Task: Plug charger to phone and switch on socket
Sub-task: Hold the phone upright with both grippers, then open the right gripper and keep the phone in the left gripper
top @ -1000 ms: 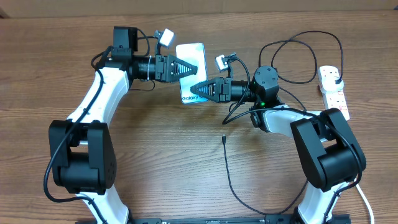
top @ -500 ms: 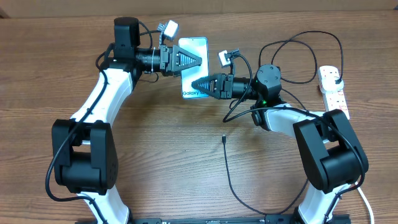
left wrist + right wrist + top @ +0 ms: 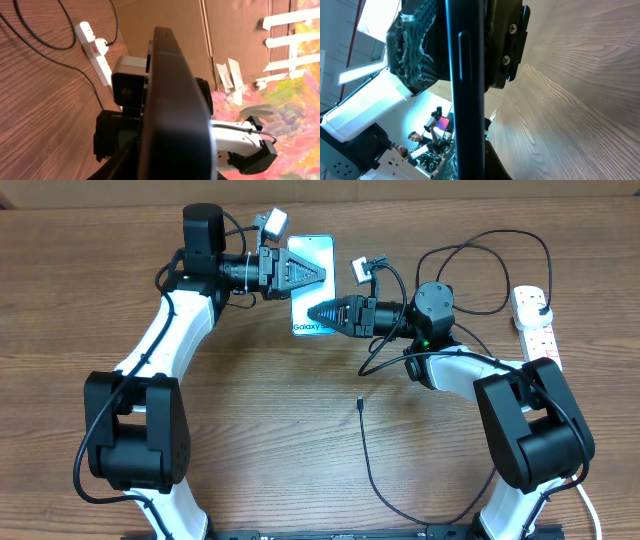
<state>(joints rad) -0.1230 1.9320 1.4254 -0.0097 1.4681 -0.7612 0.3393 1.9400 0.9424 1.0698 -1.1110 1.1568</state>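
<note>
Phone hold | I'm pinching the phone (image 3: 312, 248) with right end effector, left end effector (image 3: 320, 275) still closing on it, probably exposing its port | charger (image 3: 358, 403) lying loose nearer.

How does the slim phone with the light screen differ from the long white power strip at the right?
The slim light-screened phone is held by the right gripper, the left gripper still closing on it; the long white power strip lies untouched on the wooden table. A thin black cable runs to the strip, none into the phone. Both are flat rectangles.
</note>
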